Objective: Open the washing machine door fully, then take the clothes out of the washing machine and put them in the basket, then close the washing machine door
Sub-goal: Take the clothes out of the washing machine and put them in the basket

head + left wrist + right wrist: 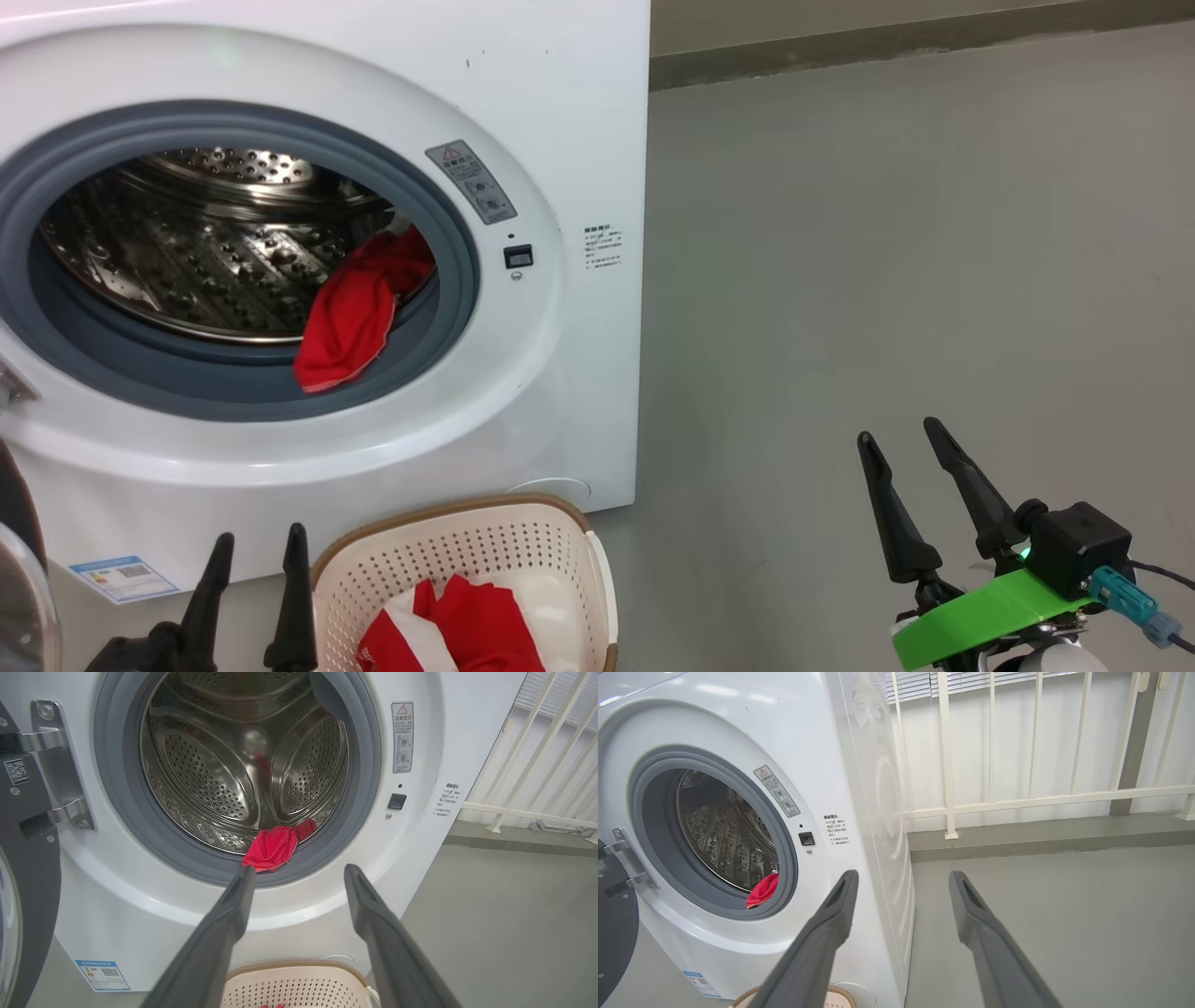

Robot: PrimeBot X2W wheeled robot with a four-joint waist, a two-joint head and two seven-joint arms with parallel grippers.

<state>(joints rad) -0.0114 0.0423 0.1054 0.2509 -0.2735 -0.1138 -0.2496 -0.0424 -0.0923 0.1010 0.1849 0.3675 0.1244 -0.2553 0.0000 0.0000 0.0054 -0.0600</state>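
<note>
Hanging from the white washing machine (560,112) is one red cloth (350,313). One red-and-white cloth (476,621) is lying in the cream holey basket (448,515). The left gripper (260,534) and right gripper (897,429) are gaping, empty.

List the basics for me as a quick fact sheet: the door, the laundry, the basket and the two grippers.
washing machine door: open, swung to the left
drum: one red garment draped over its grey ring
basket: on the floor before the washing machine, holding a red-and-white garment
left gripper: open, empty, beside the basket
right gripper: open, empty, over the floor
</note>
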